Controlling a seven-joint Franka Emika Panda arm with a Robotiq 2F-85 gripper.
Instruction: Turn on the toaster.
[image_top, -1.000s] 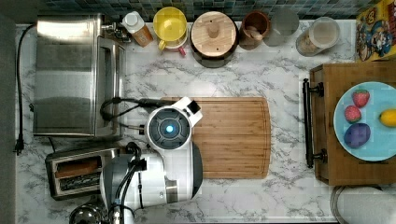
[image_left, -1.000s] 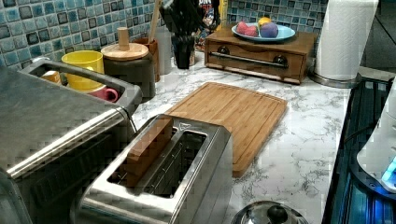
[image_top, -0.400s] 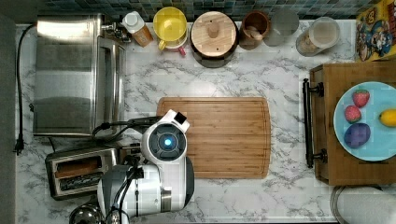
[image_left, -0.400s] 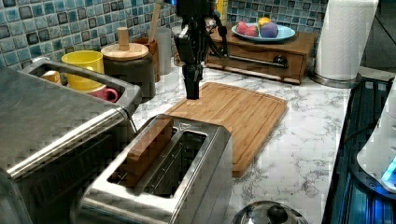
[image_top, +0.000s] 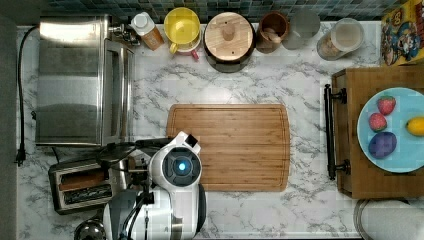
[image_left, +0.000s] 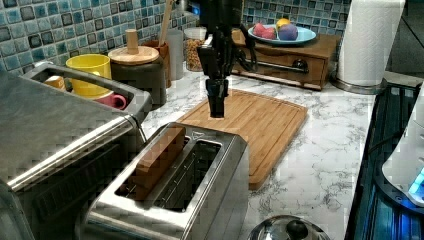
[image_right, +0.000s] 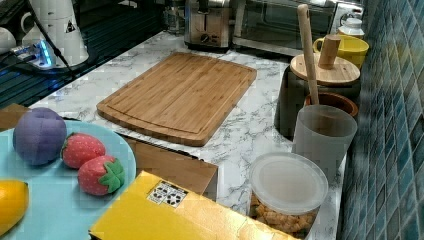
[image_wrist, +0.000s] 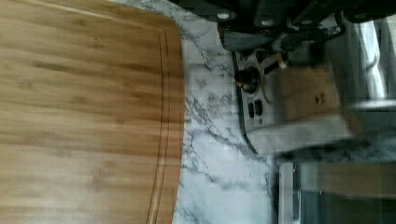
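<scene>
jaws (image_left: 217, 112) hang above toaster (image_left: 172, 187) end, centre of left view, apparently pressed together; bread slice (image_left: 156, 161) in 1 slot.

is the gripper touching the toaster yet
Apart. In the left view the gripper hangs above the cutting board, with board visible between its tip and the toaster.

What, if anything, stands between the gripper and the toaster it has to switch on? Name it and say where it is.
Nothing visible does. In the left view the gripper hangs above the near corner of the cutting board, just beyond the toaster, with only open air and bare board between them. A slice sits in one toaster slot.
</scene>
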